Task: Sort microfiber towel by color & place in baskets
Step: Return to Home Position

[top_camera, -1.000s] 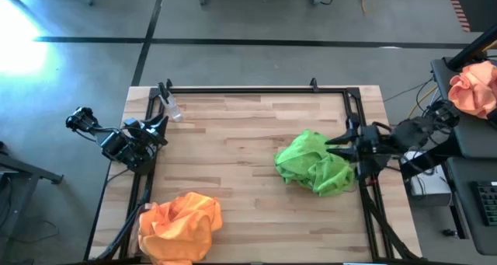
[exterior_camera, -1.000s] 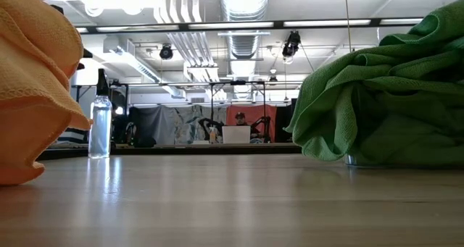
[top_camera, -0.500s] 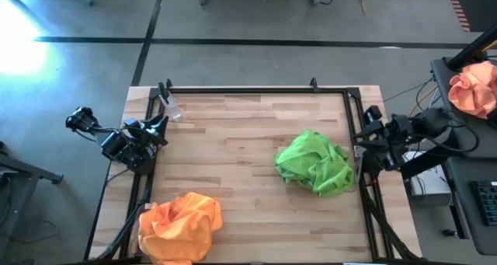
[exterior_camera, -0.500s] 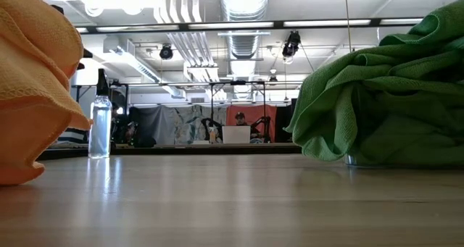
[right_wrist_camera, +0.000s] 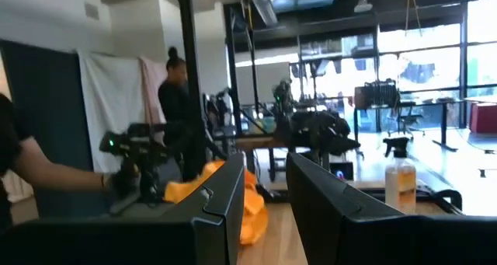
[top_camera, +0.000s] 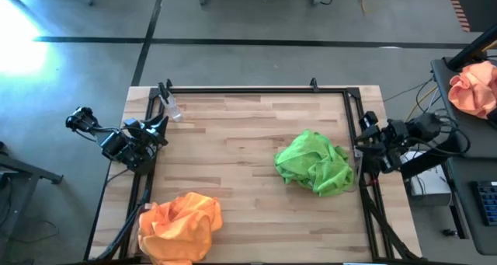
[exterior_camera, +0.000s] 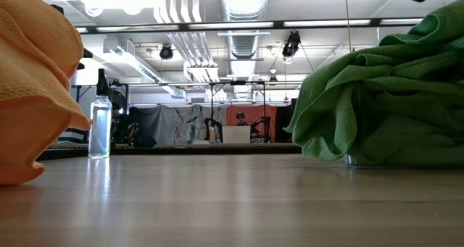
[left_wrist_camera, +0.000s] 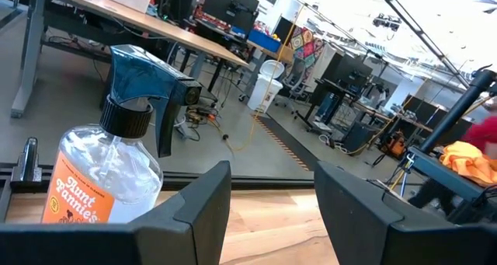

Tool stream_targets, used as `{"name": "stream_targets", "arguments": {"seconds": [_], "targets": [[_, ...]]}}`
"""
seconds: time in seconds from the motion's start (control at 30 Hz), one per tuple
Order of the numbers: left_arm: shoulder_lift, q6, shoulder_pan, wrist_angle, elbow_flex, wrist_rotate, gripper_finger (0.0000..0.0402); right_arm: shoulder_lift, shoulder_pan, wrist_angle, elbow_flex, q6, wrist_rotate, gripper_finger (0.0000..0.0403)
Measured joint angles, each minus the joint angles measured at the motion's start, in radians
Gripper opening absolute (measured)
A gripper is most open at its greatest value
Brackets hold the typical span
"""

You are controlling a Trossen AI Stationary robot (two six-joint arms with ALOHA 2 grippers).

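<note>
Wooden table [top_camera: 233, 129], green towel pile [top_camera: 314, 162], orange towel pile [top_camera: 180, 226]

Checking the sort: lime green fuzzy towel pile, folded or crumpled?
Crumpled: the lime green fuzzy towel pile is a bunched heap with deep wrinkles, high and low views alike.

The table top [top_camera: 233, 141] is recorded as jointed wood planks, smooth, with a soft sheen. The green towels [top_camera: 314, 164] and orange towels [top_camera: 178, 222] are noted as matt, fuzzy cloth of fine weave. The spray bottle [left_wrist_camera: 101, 179] is found to be clear glossy plastic, its trigger head [left_wrist_camera: 147, 74] dark plastic.
</note>
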Motion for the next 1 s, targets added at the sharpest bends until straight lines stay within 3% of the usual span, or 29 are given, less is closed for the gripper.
{"name": "stream_targets", "arguments": {"seconds": [0.5, 1.0], "targets": [[0.001, 0.017, 0.000, 0.011, 0.000, 0.000, 0.0171, -0.004, 0.000, 0.048, -0.090, 0.020, -0.002, 0.0091], [0.001, 0.023, 0.000, 0.012, 0.000, 0.000, 0.0171, -0.005, 0.000, 0.302, -0.272, 0.036, -0.002, 0.0091]]}}
